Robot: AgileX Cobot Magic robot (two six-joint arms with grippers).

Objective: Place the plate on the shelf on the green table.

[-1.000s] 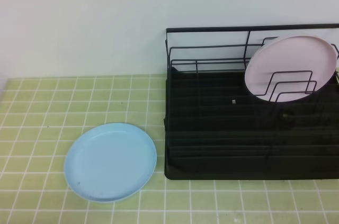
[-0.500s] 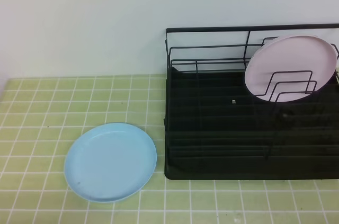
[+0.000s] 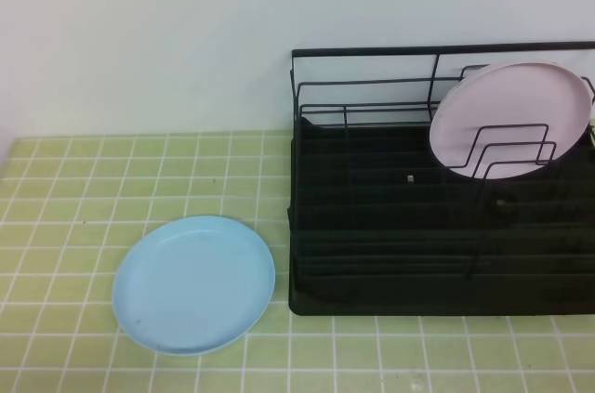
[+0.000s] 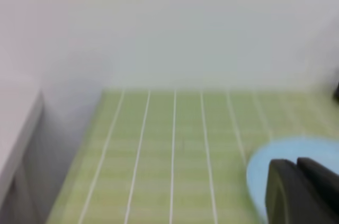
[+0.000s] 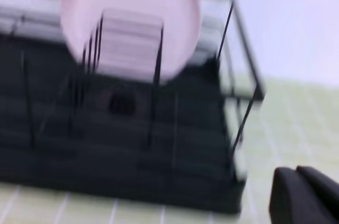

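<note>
Right now you have the plate (image 3: pixel 193 284) lying flat on the green tiled worktop (image 3: pixel 74 189), just left of the shelf (image 3: pixel 390 254), where a pink plate (image 3: pixel 509 119) stands upright. Left gripper (image 4: pixel 303 191) and right gripper (image 5: pixel 304 195) are both closed, holding nothing.

- Black wire dish rack (image 5: pixel 122 144) fills the left, blurred.
- Pale pink plate (image 5: pixel 132 17) stands upright among its dividers.
- Shut right pincer (image 5: pixel 304 195) shows at the rack's lower right, over green tiled table (image 5: pixel 296 128).

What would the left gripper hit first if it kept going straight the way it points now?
Probably the blue plate, lying flat on the green table just ahead of the shut left gripper. Depth is hard to judge in the wrist view; it might pass just above the plate.
</note>
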